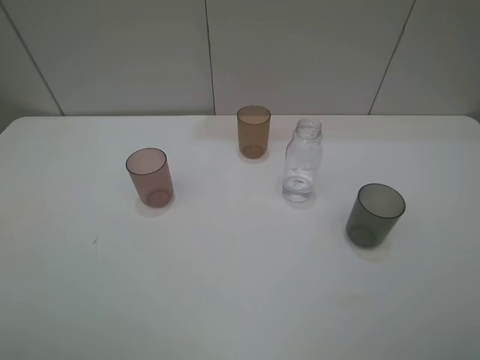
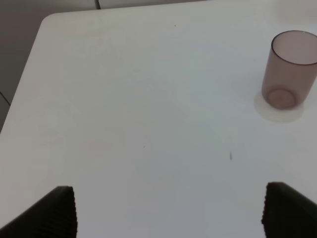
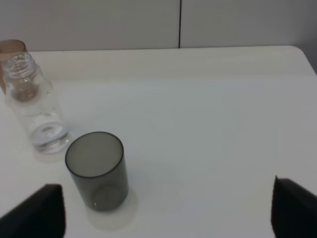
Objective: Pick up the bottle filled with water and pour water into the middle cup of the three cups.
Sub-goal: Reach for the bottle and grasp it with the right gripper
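Bench (image 1: 225, 292), white, carrying four items, all upright and none touching.

High view: the only one in which we see all three cups together. The amber cup (image 1: 254, 131) stands far, about centre. The bottle (image 1: 303, 161) stands just right of it and a little nearer, close but apart, neck open. The pink cup (image 1: 149, 177) stands left, well apart from the others. The grey cup (image 1: 374, 215) stands right and nearest of the four. A small dark mark (image 1: 95, 240) lies on the bench near-left of the pink cup. Grey wall panels (image 1: 300, 52) run behind the far edge. Neither arm appears in this view.

Left wrist view: the pink cup (image 2: 287, 69) and the dark mark (image 2: 230, 156) show on bare bench, with nothing else of the set. The left jaws are released, spread wide above the bench, with only bare bench showing between them. They are well apart from the pink cup.

Right wrist view: the grey cup (image 3: 96, 171) is closest to the camera, the bottle (image 3: 34, 114) stands beyond it, and a sliver of the amber cup (image 3: 12, 47) peeps out behind the bottle's neck. The right jaws are released, spread wide, gripping nothing, with the grey cup just ahead of them, towards one tip. This view gives the clearest look at the bottle: plain clear plastic, threaded neck, ribbed base. Some water seems to sit low in it, but we cannot read the level with confidence.
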Available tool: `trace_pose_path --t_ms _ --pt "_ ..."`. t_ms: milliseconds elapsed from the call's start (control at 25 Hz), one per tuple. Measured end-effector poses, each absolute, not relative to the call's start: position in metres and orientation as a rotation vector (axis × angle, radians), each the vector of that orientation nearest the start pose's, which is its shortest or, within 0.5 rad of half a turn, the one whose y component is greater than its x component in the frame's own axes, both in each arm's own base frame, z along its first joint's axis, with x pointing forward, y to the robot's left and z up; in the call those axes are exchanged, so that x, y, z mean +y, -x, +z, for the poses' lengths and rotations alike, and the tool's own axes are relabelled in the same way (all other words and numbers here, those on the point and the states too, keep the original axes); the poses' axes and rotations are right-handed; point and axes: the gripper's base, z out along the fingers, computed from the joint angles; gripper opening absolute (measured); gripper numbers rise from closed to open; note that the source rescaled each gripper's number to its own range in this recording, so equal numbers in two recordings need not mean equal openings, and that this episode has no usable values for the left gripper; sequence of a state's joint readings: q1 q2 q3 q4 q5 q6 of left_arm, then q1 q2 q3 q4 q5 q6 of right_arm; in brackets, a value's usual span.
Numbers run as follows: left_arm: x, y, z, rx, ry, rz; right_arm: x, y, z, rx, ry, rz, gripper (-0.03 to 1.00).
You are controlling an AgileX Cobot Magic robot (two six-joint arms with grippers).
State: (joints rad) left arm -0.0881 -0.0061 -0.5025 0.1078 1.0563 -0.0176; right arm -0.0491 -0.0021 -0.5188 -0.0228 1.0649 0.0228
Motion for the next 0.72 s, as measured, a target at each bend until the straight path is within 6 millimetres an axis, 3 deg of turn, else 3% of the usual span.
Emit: trace_pose_path --t_ms 720 --pt "0.009 0.0054 0.2787 2.026 -0.066 0.062 -0.0015 0.0077 0.2821 2.026 -0.074 -0.045 1.0"
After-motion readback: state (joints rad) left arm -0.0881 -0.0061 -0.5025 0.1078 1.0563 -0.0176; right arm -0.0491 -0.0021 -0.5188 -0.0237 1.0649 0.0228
